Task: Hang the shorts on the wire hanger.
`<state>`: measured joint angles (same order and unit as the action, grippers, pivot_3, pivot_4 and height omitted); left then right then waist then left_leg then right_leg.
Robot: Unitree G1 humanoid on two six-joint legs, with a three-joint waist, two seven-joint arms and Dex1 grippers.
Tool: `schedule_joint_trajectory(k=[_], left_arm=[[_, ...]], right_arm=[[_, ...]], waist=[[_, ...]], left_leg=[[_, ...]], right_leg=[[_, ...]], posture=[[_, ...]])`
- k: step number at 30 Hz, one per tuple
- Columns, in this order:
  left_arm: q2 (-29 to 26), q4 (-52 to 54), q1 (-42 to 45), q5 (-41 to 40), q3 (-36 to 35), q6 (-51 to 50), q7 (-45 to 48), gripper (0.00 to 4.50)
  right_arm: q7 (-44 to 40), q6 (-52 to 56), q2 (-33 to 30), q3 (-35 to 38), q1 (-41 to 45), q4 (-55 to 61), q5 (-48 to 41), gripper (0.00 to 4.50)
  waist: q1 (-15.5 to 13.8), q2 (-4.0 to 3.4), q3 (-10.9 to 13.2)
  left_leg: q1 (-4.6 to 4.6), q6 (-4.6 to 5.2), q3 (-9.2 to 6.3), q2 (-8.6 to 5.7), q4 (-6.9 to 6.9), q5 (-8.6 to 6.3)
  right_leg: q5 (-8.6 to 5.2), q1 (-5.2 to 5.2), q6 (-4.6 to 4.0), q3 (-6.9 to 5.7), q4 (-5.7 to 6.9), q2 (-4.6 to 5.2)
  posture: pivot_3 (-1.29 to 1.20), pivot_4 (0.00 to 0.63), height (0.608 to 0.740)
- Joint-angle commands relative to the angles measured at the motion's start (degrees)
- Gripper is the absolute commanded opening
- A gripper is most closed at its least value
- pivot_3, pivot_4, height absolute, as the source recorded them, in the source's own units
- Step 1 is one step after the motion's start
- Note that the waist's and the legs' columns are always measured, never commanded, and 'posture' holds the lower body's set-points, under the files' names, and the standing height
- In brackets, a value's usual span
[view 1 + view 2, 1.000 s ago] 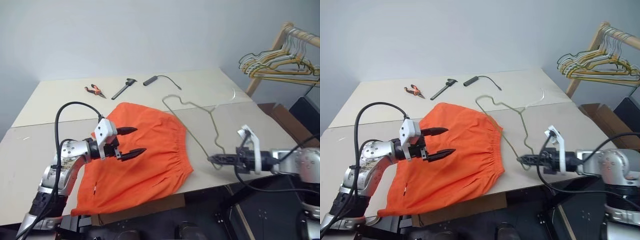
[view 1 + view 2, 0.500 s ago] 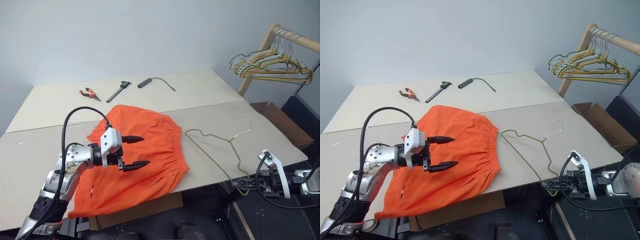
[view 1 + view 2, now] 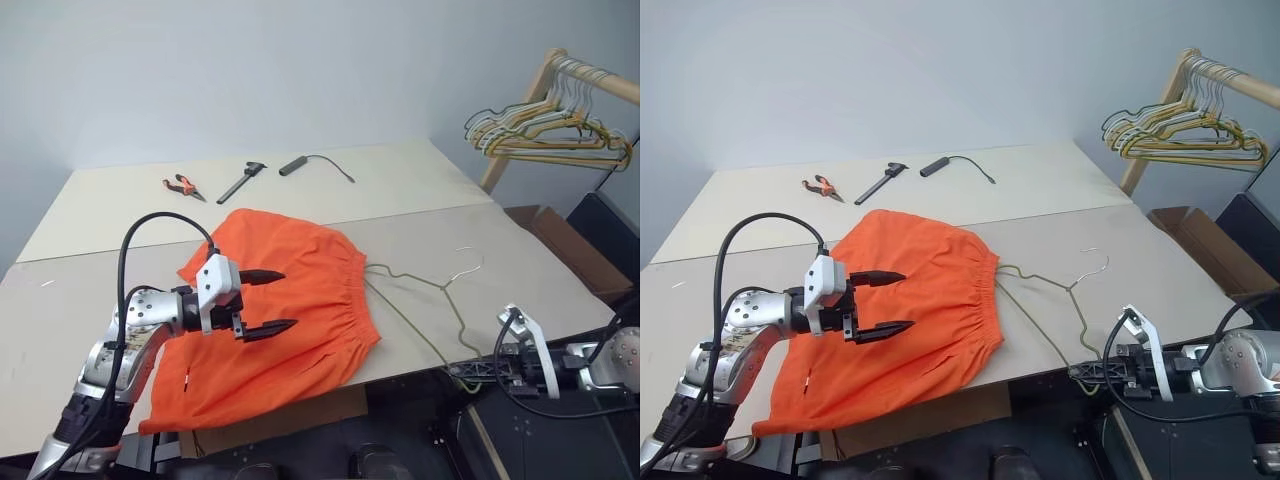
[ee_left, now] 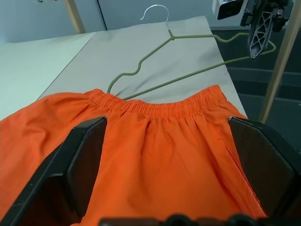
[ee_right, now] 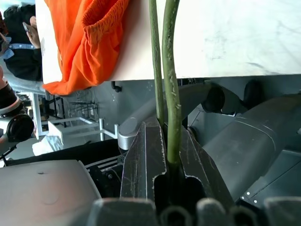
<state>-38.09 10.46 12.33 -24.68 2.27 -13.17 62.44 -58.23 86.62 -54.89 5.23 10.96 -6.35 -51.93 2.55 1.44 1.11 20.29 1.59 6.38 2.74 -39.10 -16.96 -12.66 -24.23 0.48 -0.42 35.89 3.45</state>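
The wire hanger [image 3: 425,305], clenched at one corner by the right gripper [image 3: 1088,372] off the bench [image 3: 520,260] edge, lies flat beside the shorts [image 3: 290,310] waistband, its far shoulder touching it (left gripper [image 3: 268,300] jaws released, above the cloth).

A plain pale grey wall [image 3: 300,70] stands behind a beige table [image 3: 400,180]. To the right, a wooden rack [image 3: 560,70] carries hangers [image 3: 540,135] above a cardboard box [image 3: 560,240].

the right gripper [image 3: 1085,371] has pulled the wire hanger [image 3: 1055,310] down flatter, off the table edge.
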Motion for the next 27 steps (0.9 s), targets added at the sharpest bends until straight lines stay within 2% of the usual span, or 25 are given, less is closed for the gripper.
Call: schedule_joint_trajectory(k=[1, 7, 16, 27], left_arm=[[-0.67, 1.78, 0.07, -0.16, -1.23, -0.05, -0.33, 4.49], [-0.73, 1.51, 0.06, 0.78, -0.77, 0.49, -0.61, 4.49], [-0.22, 2.44, -0.02, 1.71, -0.64, 0.13, -1.72, 4.49], [-0.35, 5.23, -1.81, 3.07, -0.11, -0.05, -3.88, 4.49]], right_arm=[[-1.32, -0.92, -0.07, 1.58, 1.75, 0.98, -0.91, 0.00], [-5.83, -1.65, -0.61, -3.09, 4.31, 0.35, -0.51, 0.00], [-15.83, -7.03, 0.93, -18.70, 19.23, -13.47, 8.54, 0.00], [-27.47, -14.15, 8.10, -31.29, 33.35, -30.15, 20.27, 0.00]], waist=[[-0.05, 0.00, 0.00], [0.19, 0.00, 0.00], [-0.05, -0.01, -0.01], [-0.57, -0.03, -0.02]], left_leg=[[0.00, 0.00, 0.00, 0.00, 0.00, 0.00], [-0.01, 0.00, 0.01, 0.00, 0.00, 0.00], [-0.01, 0.00, 0.01, -0.01, -0.01, 0.00], [0.01, 0.03, 0.02, -0.01, -0.02, -0.02]], right_leg=[[0.00, 0.00, 0.00, -0.01, 0.00, 0.00], [0.01, 0.00, 0.00, 0.01, 0.00, 0.00], [0.17, -0.02, -0.28, 0.01, 0.01, -0.02], [0.19, -0.04, -0.30, -0.01, 0.05, -0.01]], posture=[[-0.06, 0.000, 0.740], [-0.06, 0.000, 0.740], [-0.02, 0.000, 0.740], [0.02, 0.000, 0.740]])
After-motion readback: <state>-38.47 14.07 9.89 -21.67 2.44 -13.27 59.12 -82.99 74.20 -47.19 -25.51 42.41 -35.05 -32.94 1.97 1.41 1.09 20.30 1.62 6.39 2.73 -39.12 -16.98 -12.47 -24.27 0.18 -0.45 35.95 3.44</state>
